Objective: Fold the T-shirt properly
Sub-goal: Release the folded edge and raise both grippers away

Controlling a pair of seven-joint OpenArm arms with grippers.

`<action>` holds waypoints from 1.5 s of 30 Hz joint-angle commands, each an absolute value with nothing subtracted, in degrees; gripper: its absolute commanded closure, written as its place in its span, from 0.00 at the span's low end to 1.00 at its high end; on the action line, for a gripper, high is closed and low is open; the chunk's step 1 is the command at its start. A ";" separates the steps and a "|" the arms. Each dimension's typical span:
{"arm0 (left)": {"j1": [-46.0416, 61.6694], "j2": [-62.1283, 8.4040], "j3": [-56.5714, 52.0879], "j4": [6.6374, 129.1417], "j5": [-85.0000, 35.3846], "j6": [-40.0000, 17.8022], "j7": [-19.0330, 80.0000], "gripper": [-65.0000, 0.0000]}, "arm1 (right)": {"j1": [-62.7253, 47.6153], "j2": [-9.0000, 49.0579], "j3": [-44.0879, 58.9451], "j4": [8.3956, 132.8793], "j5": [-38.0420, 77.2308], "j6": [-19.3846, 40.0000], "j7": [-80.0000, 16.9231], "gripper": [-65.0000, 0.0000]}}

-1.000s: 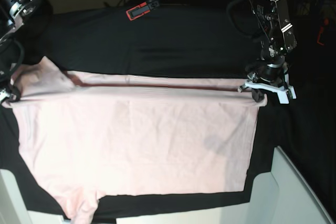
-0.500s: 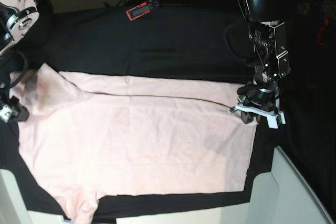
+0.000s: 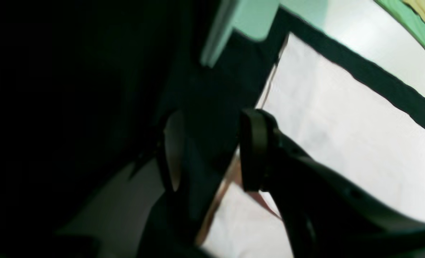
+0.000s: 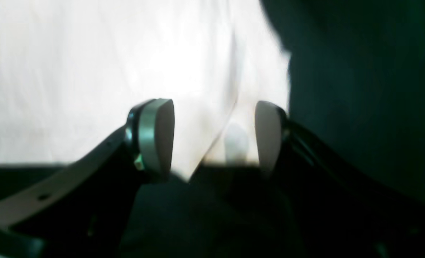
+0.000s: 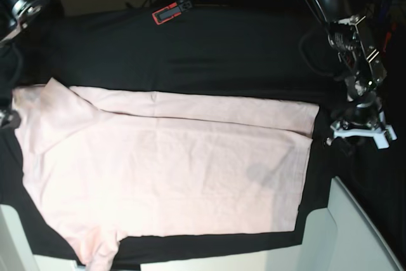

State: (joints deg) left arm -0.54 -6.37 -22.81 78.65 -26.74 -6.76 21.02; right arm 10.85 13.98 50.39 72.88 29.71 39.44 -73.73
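A black cloth (image 5: 190, 49) covers the table under me, and at its far edge, around twelve o'clock in the base view, lies a red and black clamp (image 5: 170, 11) with a blue handle, in front of a tangle of cables. The T-shirt (image 5: 171, 176) lies flat on the cloth with its plain pale pink side up, filling the middle and the nine o'clock half of the base view; one sleeve points to about ten o'clock, the other to about seven o'clock, and a folded band of fabric runs along its far edge. My left gripper (image 5: 359, 132) hangs at three o'clock in the base view, just beside the shirt's straight side edge and over bare black cloth; from the left wrist camera its jaws stand apart with only dark cloth between them, and the shirt's edge passes just by one finger (image 3: 252, 150). My right gripper (image 4: 212, 138) sits at the nine o'clock edge of the base view, mostly cut off; its own camera shows the jaws spread, with the shirt's edge lying loose under the gap, gripped by neither pad.
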 commanded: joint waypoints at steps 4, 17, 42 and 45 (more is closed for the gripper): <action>7.16 -6.73 -22.11 87.69 -27.12 -7.34 19.56 0.59 | 5.76 9.54 54.37 79.43 35.74 40.00 -74.59 0.52; 22.20 -6.81 -22.37 88.66 -27.12 -7.34 19.30 0.97 | 1.89 4.09 55.69 74.51 35.74 40.00 -71.78 0.51; 24.75 -6.81 -22.37 88.75 -27.12 -7.34 19.30 1.00 | 1.63 6.20 55.25 63.25 36.00 40.00 -63.43 0.52; 24.75 -6.81 -22.37 88.75 -27.12 -7.34 19.30 1.00 | 2.33 6.20 55.25 62.46 36.00 40.00 -63.34 0.52</action>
State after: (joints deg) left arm 24.62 -6.22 -22.09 87.70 -26.87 -7.33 20.56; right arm 1.67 5.21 55.16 61.78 34.59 39.55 -63.94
